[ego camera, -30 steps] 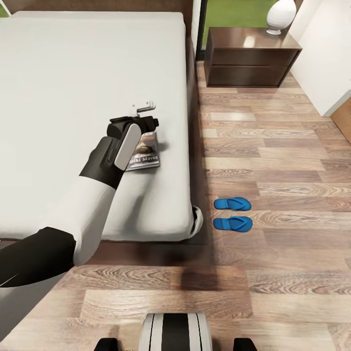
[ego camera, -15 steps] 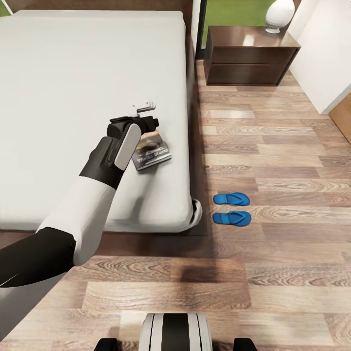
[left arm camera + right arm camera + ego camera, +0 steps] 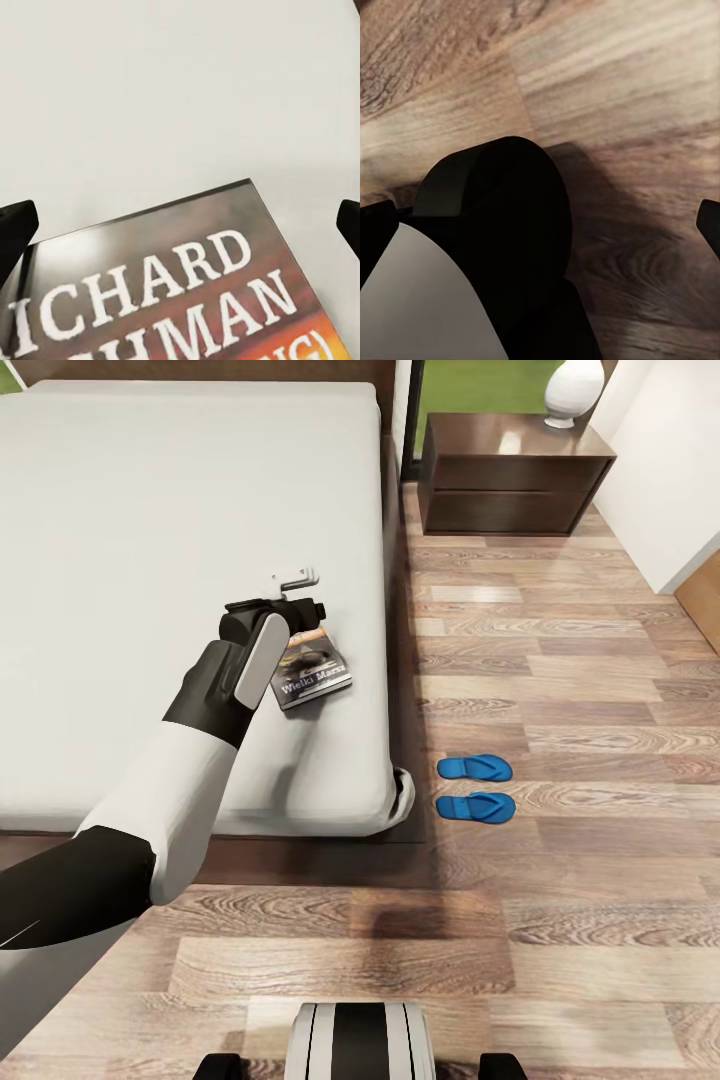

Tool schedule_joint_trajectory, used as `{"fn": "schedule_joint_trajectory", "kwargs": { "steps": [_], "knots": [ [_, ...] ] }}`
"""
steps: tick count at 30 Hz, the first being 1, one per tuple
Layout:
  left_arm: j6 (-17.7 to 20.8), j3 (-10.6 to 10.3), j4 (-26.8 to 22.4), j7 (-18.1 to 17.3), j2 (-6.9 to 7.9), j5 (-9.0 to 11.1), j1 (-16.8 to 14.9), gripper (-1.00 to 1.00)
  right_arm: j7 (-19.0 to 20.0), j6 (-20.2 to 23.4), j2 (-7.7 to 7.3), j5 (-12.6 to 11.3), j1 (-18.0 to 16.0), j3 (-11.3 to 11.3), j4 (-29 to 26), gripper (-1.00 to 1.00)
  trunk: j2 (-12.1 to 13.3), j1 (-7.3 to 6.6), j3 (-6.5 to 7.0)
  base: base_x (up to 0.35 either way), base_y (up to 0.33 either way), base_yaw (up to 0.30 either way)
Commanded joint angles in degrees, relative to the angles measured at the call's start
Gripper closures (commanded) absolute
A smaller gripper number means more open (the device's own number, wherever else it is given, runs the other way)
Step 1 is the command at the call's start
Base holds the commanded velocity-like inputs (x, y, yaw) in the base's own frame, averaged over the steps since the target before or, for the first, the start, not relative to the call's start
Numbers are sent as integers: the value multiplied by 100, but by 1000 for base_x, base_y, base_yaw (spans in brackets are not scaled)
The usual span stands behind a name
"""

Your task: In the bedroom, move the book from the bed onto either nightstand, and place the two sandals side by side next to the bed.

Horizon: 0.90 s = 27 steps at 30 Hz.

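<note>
The book (image 3: pixel 318 676), dark with white lettering, lies flat on the bed (image 3: pixel 150 510) near its right edge. My left gripper (image 3: pixel 304 626) hovers right over the book's far end. In the left wrist view the book (image 3: pixel 172 292) lies close below, and the left gripper (image 3: pixel 180 225) is open, its fingertips (image 3: pixel 15 232) set wide apart. Two blue sandals (image 3: pixel 475 768) (image 3: pixel 476 807) lie side by side on the wood floor beside the bed's foot corner. A nightstand (image 3: pixel 510 475) stands at the back right. My right gripper (image 3: pixel 540 221) is open over the floor.
A white vase (image 3: pixel 573 390) stands on the nightstand's top. A white wall (image 3: pixel 660 470) runs along the right. My base (image 3: pixel 360 1040) sits on the floor at the bed's foot end, and a dark rounded part of the robot (image 3: pixel 495 225) lies under the right gripper.
The book has turned and slid a little toward the bed's right edge. The view has shifted slightly. The left arm holds its place over the book.
</note>
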Motion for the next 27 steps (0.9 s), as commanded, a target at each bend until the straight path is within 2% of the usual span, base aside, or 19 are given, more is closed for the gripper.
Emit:
{"fn": "schedule_joint_trajectory", "kwargs": {
  "steps": [1,15,27],
  "knots": [
    [6,-11,62,56,2,122,-1,-100,11,-22,-4,-40,-2,48,3,-100,-1,0,-4,0,0,0],
    [9,-11,62,58,2,122,-1,-100,14,-22,-3,-40,-3,48,3,-100,-1,0,-4,0,0,0],
    [32,-6,37,91,-2,122,-1,-100,28,-22,-13,-40,-4,48,3,-100,480,-263,211,0,0,0]
  ]
}}
